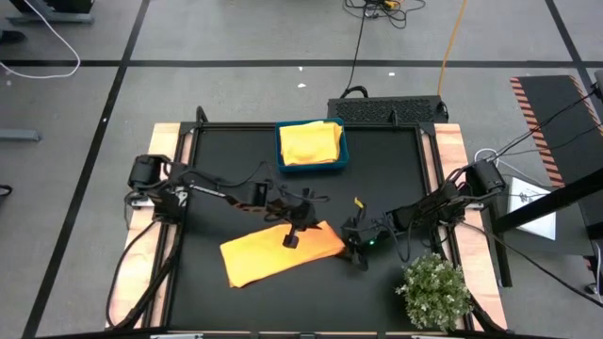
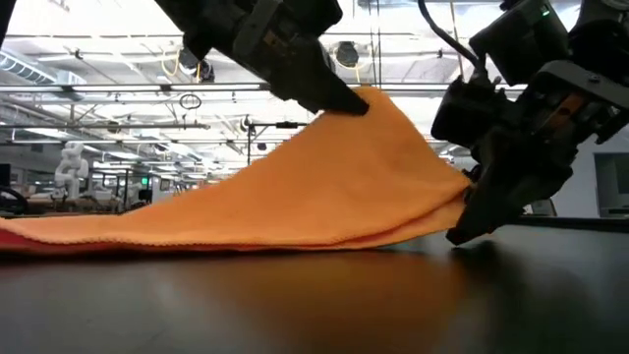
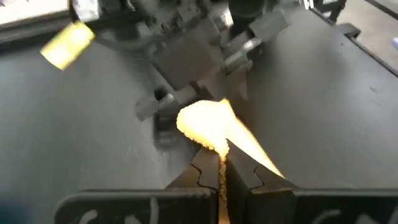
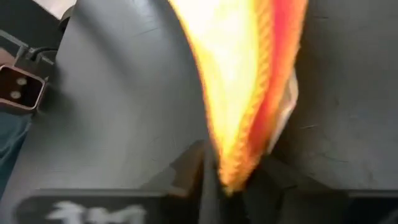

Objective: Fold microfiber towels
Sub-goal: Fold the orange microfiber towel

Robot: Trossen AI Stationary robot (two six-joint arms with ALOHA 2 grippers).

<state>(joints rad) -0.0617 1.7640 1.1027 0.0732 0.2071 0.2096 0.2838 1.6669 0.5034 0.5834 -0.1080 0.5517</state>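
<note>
An orange microfiber towel (image 1: 268, 256) lies on the black table, its left part flat. In the low view it rises like a tent (image 2: 324, 192) to a peak. My left gripper (image 1: 292, 237) is shut on that peak near the towel's middle. My right gripper (image 1: 353, 247) is shut on the towel's right end, low at the table. A pale yellow towel (image 1: 309, 143) lies folded in the teal tray (image 1: 345, 158) at the far edge. My left gripper pinches a raised bunch of the towel (image 3: 219, 155) between its two fingers, slanting down from the table's left. That bunch is lifted clear as the peak (image 2: 369, 98), and the cloth slopes down from it on both sides to the table. My right gripper pinches the towel's right end (image 4: 239, 165) between its two fingers, with more than one stitched edge showing between them. It slants down from the table's right. That end (image 2: 454, 202) sits just above the table, and the lower fingertip (image 2: 462, 234) is at the table top.
A small bushy green plant (image 1: 433, 290) stands at the near right corner, close to my right arm. The teal tray sits at the far middle. Wooden rails (image 1: 450, 151) run along the table's left and right sides.
</note>
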